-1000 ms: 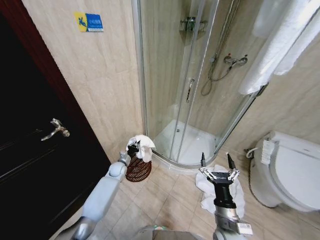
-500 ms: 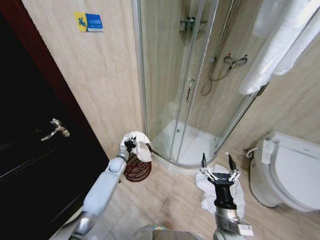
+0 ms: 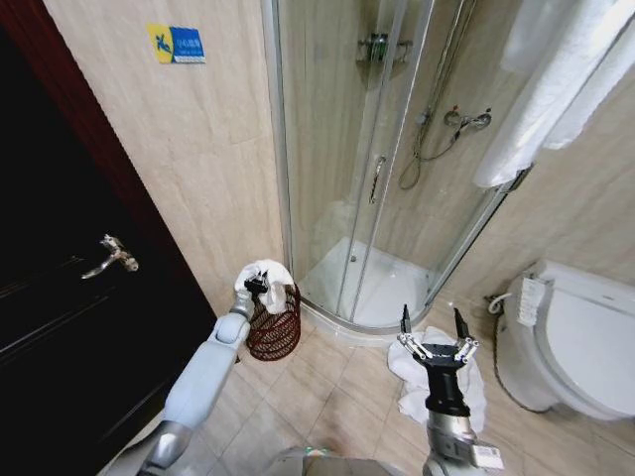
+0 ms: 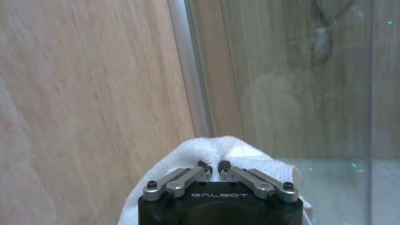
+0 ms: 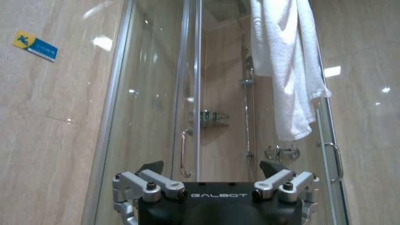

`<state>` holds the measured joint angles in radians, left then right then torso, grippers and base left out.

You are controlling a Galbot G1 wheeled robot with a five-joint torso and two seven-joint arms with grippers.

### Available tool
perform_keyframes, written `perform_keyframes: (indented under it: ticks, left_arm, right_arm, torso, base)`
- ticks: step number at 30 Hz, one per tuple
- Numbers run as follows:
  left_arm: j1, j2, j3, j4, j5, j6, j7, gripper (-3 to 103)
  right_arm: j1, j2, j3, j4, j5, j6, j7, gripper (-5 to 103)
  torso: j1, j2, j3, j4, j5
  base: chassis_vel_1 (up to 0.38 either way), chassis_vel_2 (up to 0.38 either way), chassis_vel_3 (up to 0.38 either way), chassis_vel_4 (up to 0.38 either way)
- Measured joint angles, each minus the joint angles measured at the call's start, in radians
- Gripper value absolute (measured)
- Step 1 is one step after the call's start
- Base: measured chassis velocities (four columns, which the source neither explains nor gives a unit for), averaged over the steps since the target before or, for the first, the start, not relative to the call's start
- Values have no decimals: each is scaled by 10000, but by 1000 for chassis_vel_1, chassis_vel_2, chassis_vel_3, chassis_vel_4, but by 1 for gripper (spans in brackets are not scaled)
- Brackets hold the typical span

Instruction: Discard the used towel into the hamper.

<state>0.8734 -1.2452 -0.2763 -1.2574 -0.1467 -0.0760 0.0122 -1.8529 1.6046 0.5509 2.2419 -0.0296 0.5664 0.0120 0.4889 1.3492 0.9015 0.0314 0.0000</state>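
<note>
My left gripper is shut on the used towel, a bunched white cloth held just above the rim of the hamper. The hamper is a small reddish-brown openwork basket on the floor, against the wall beside the shower. In the left wrist view the left gripper pinches a fold of the towel, close to the beige wall. My right gripper stands open and upright, low at the centre right, with nothing between its fingers. The right wrist view shows the right gripper open too.
A dark door with a metal handle stands at the left. The glass shower enclosure lies ahead, a toilet at the right. A white cloth lies on the floor under my right arm. White towels hang at the upper right.
The left gripper has shifted a little left toward the wall with the towel. The towel now hangs more bunched, and more of the hamper's rim shows. The right arm has stayed put.
</note>
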Motion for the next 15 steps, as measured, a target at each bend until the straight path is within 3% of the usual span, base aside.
perform_keyframes:
  ticks: [15]
  left_arm:
    - [-511, -392, 972, 1930, -1116, -138, 171, 3]
  right_arm:
    - [-227, -46, 61, -69, 63, 172, -13, 100]
  torso:
    - [0, 0, 0, 0, 2]
  base:
    - [0, 0, 0, 0]
